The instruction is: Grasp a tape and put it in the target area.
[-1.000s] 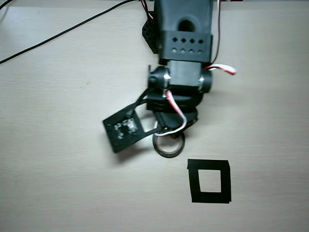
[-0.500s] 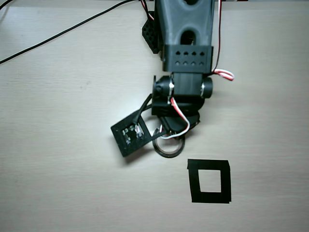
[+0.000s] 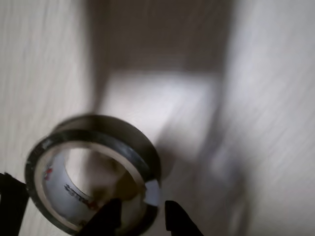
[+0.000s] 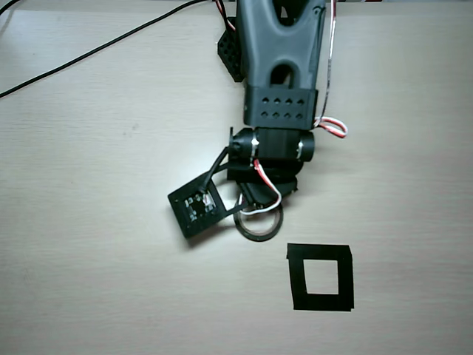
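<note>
A roll of tape (image 3: pixel 93 147) with a dark outer band and a pale core fills the lower left of the wrist view and sits tilted. My gripper (image 3: pixel 142 221) straddles its rim at the bottom edge, with one finger inside the ring and one outside, still open around it. In the overhead view the tape (image 4: pixel 260 231) shows as a ring partly hidden under my gripper (image 4: pixel 255 211). The target area is a square outline of black tape (image 4: pixel 320 277) on the table, below and to the right of the roll. A corner of it shows at the lower left edge of the wrist view.
The pale wooden table (image 4: pixel 89 222) lies around the arm. A black cable (image 4: pixel 89 52) runs across the top left of the overhead view. The arm's dark body (image 4: pixel 281 59) comes in from the top centre. The wrist view's background is blurred.
</note>
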Action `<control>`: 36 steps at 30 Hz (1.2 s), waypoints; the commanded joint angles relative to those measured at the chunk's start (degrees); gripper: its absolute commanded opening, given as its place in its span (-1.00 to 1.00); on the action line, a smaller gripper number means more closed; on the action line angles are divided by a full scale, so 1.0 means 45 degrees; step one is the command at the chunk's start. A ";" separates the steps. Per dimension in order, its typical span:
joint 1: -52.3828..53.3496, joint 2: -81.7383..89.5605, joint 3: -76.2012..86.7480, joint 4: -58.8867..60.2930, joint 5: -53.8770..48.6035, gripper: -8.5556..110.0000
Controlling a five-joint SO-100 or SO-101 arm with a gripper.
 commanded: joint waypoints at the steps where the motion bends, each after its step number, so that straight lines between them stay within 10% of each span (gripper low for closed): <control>1: 0.0078 -0.0078 0.0020 -0.0117 -0.0098 -0.70; 19: -0.0059 -0.0098 -0.0508 0.0039 -0.0840 -0.85; 36: -0.1875 -0.3848 -0.9199 0.4141 -0.0586 -0.85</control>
